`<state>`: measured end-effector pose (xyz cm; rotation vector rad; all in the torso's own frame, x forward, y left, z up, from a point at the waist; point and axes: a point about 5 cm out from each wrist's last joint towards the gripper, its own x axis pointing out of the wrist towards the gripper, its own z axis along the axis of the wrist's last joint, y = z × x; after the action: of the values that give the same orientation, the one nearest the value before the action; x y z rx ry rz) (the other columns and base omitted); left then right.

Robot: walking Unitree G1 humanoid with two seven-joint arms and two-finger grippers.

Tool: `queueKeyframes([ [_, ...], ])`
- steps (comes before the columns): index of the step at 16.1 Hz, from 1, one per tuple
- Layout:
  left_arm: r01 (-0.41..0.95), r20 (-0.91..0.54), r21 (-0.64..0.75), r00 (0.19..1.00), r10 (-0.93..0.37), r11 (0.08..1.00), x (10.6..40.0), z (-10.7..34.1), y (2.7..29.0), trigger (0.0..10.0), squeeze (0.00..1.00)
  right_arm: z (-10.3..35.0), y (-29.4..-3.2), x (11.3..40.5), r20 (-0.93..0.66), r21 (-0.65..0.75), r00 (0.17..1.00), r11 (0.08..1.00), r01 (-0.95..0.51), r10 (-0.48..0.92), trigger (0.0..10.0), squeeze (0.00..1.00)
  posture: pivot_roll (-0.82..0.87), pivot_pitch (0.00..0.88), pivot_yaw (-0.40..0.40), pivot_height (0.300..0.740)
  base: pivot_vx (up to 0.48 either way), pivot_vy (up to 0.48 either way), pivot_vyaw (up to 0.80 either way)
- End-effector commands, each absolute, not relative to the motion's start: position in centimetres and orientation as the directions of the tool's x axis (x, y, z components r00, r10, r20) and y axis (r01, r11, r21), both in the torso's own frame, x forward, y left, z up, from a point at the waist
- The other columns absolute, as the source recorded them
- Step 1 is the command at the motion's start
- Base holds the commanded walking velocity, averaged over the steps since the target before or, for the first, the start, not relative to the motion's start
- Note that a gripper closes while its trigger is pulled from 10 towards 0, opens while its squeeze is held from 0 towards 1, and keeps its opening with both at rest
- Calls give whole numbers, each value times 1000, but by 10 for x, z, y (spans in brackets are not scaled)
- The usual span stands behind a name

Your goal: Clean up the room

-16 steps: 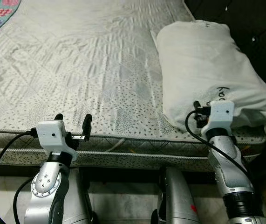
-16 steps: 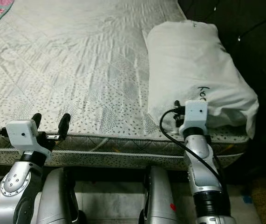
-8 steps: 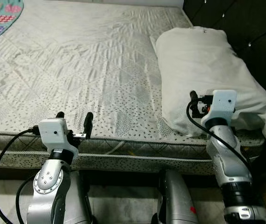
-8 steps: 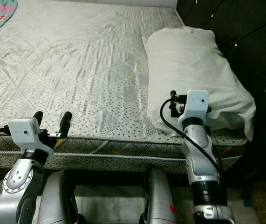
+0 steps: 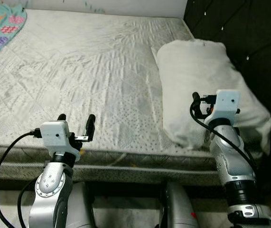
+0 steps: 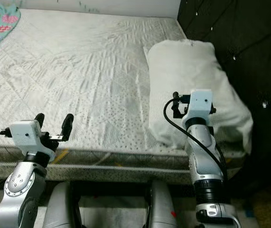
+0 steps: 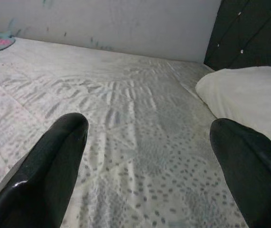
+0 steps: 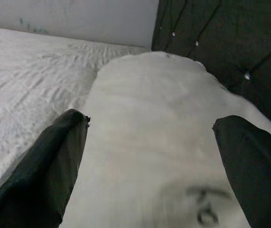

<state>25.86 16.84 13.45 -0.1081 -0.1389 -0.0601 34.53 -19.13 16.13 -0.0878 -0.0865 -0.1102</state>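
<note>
Lying at the right end of the mattress (image 5: 78, 71), against the dark tufted headboard (image 5: 239, 28), a white pillow (image 5: 206, 80) is seen with its long axis running from the near edge toward the far edge, its near end overhanging the near right corner slightly. The right gripper (image 8: 149, 156) is held just above that near end, pointed along the pillow's length, its two black fingers spread wide apart and closed on nothing. The left gripper (image 5: 74, 124) is held over the near edge, well apart from the pillow, its fingers likewise parted and empty. The pillow is thus judged to lie straight ahead of the right fingers and off to the right of the left ones, so the right arm is the nearer. A patterned blanket (image 5: 2, 28) is visible at the far left corner. No grasp is yet made.
</note>
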Motion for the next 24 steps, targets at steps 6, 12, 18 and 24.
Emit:
queueKeyframes([
  [6,70,146,-96,988,-56,993,261,134,168,10000,0,163,-194,348,89,-83,990,990,114,-107,10000,0,27,31,-52,671,0,0,0],
  [12,76,153,-93,986,-61,993,264,135,167,10000,0,163,-194,350,89,-81,990,990,119,-111,10000,0,29,15,-47,739,0,0,0],
  [18,81,166,-89,984,-65,993,270,137,167,10000,0,164,-193,355,95,-85,989,989,120,-112,10000,0,31,0,-45,740,0,0,0],
  [24,59,162,-87,986,-45,994,278,136,165,10000,0,161,-194,362,78,-69,986,986,151,-146,10000,0,35,0,-45,740,0,0,0],
])
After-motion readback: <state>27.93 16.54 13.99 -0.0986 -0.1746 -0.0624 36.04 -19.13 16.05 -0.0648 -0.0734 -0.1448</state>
